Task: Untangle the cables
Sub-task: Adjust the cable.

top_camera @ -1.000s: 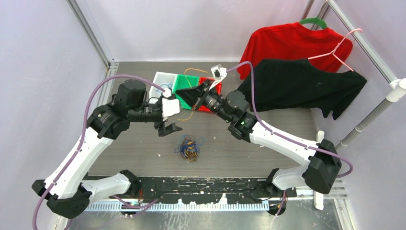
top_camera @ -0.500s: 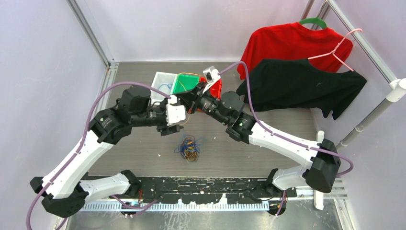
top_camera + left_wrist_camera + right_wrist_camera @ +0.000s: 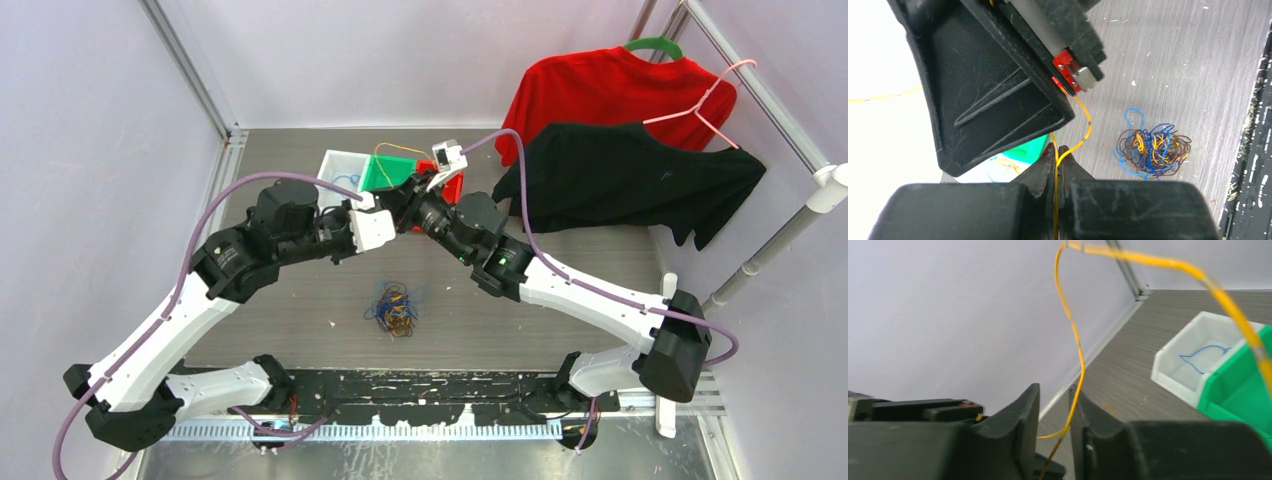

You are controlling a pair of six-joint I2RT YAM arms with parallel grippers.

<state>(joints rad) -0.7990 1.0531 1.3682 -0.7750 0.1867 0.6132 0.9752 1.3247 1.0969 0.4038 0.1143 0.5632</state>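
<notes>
— Where's the yellow cable (image 3: 1087, 131)?
— Held in the air between the grippers, looping over the green bin (image 3: 385, 172) as seen from above. The left jaws are pinched together on it, and the right jaws are a little apart with it running between them.
— And the rest?
— A tangle (image 3: 392, 308) on the surface (image 3: 470, 330), toward the arm bases from that bin.

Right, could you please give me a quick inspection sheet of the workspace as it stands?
Surface: grey streaked tabletop, small white flecks.
Job's things: loose clump of blue, orange and brown wires on the table; thin yellow wire strung between the arms; thin blue wire in white plastic bin.
Clutter: green plastic bin, red plastic bin.
Grippers: left gripper fingers shut on the yellow wire; right gripper fingers slightly apart around it.
Cables: purple hoses along both arms.
Surroundings: red shirt, black shirt on hangers; lilac walls.
</notes>
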